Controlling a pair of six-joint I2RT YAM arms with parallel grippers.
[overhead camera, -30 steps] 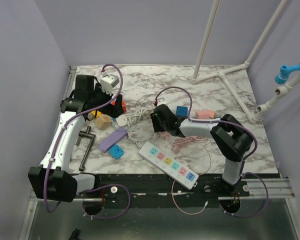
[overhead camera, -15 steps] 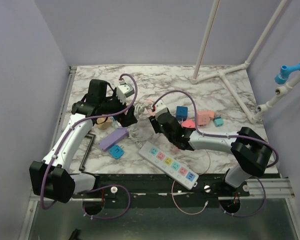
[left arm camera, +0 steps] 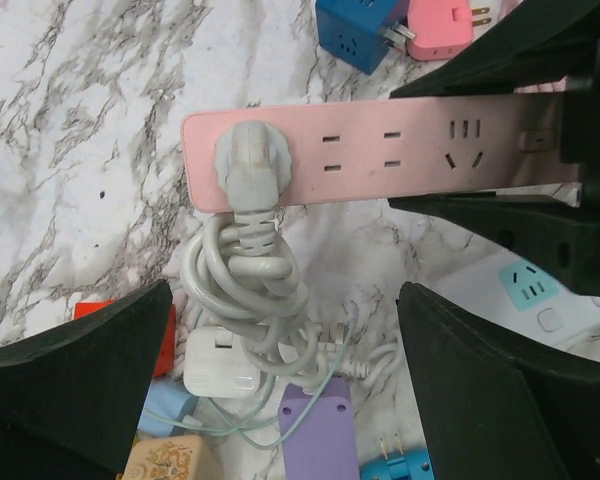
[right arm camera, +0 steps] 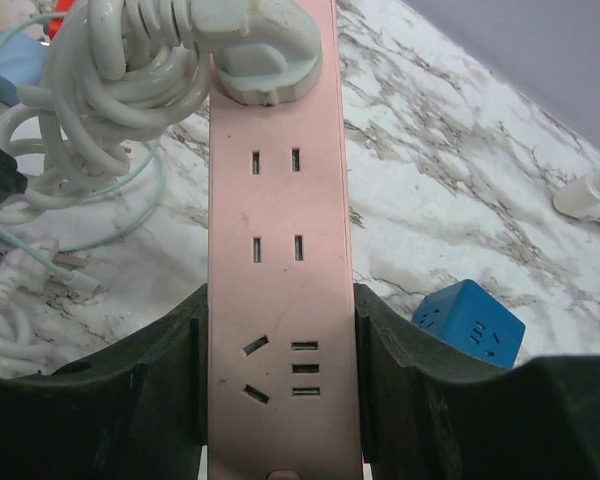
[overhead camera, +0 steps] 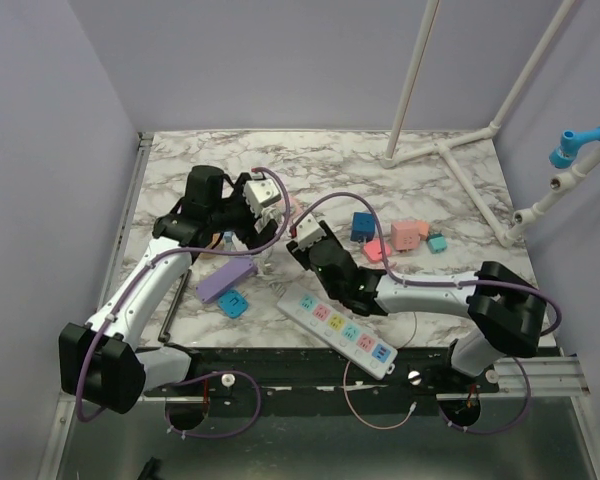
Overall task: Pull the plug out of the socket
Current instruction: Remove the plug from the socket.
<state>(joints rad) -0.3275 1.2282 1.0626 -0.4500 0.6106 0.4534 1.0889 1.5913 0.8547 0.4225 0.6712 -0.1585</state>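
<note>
- Plug (left arm camera: 252,160) sits in the end outlet of the pink socket strip (left arm camera: 380,160).
- Right tool (right arm camera: 280,340) clamps the strip; left tool (left arm camera: 280,390) hangs wide over the plug.
- We advise gripping the plug body and pulling square.

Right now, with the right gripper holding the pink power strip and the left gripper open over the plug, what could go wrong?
1. The right gripper clamps the pink power strip at the end farthest from the grey plug; a pull may lever the strip out of its grip.
2. The open left gripper sits nearer the coiled white cable than the plug, so it may grab cable instead.
3. That coil hangs from the plug, which could get dragged.
</note>
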